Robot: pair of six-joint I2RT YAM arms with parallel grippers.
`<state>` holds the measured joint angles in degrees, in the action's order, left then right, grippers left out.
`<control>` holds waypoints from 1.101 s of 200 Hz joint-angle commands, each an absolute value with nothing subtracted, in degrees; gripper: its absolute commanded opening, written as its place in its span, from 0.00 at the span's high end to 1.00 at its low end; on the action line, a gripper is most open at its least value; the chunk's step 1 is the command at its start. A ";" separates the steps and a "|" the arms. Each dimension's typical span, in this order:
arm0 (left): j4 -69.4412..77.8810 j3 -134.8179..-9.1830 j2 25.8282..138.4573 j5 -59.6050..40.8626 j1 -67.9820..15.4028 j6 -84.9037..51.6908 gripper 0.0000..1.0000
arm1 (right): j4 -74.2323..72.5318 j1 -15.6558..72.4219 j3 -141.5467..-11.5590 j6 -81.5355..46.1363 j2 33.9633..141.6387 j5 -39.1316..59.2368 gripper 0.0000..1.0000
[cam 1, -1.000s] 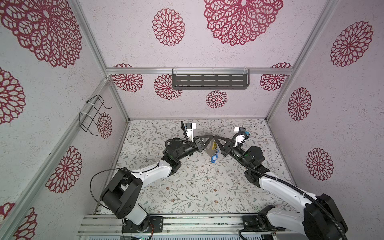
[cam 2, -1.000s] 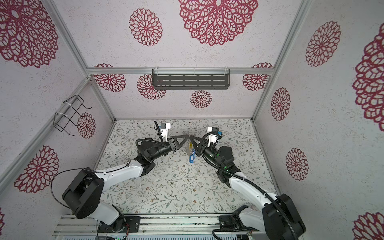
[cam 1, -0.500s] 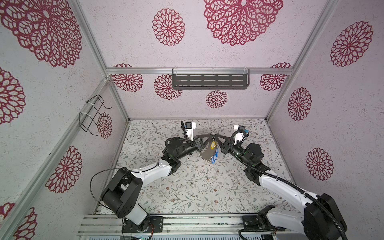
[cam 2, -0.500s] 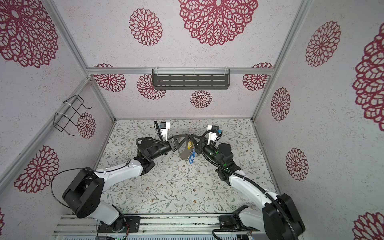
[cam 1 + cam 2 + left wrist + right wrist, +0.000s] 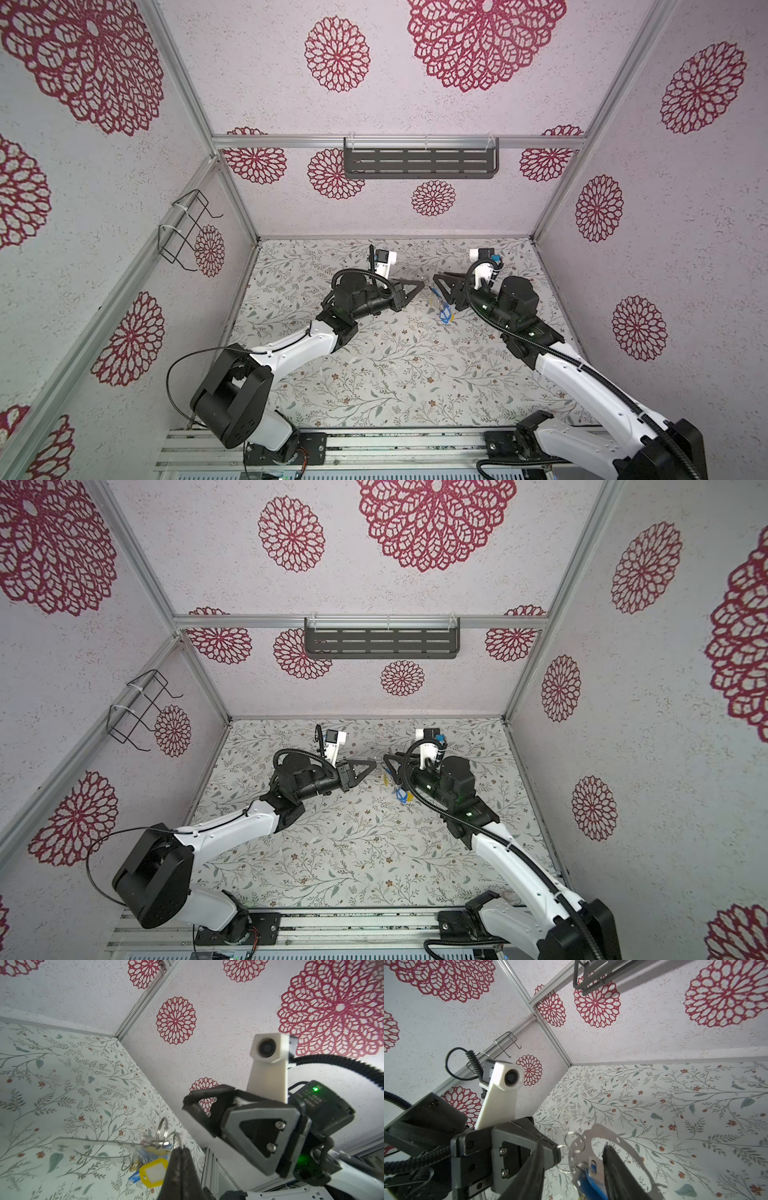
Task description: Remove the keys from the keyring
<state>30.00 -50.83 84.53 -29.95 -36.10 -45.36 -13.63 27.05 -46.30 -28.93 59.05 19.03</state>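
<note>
The keyring is a flat grey hoop with small holes; it hangs loose between the open jaws of my right gripper, apart from both. Blue and yellow keys dangle under it above the floor in both top views, also as the keys. My left gripper is shut on one key's small silver loop. A yellow tag and a blue tag hang beside its fingers. The keyring is blurred edge-on in the left wrist view. The two grippers face each other tip to tip, left gripper, right gripper.
A dark slotted shelf hangs on the back wall. A black wire rack is fixed to the left wall. The floral floor spreads below and in front of both arms.
My right gripper has opened and let go of the keyring. The hoop has swung out of its flat pose between the tips, and the tags now hang slightly further right.
</note>
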 commanded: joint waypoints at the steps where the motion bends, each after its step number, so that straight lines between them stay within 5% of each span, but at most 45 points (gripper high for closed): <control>1: 16.29 -54.12 80.57 -30.18 -35.40 -34.84 1.00 | -6.62 25.60 -48.56 -25.73 57.09 21.04 0.48; 56: 6.45 -55.66 74.91 -31.57 -34.57 -18.78 1.00 | -4.89 24.33 -48.46 -23.90 57.56 26.71 0.47; 106: 9.24 -52.82 71.60 -37.90 -34.37 -2.48 1.00 | -9.93 24.73 -45.48 -23.38 60.43 31.85 0.58; 196: 31.96 -49.48 73.97 -32.70 -34.19 -6.30 1.00 | -20.10 36.73 -41.44 -26.73 63.21 27.91 0.63; 220: 32.73 -48.05 74.01 -29.58 -34.16 -7.34 1.00 | -16.26 36.58 -38.97 -26.66 60.23 18.33 0.62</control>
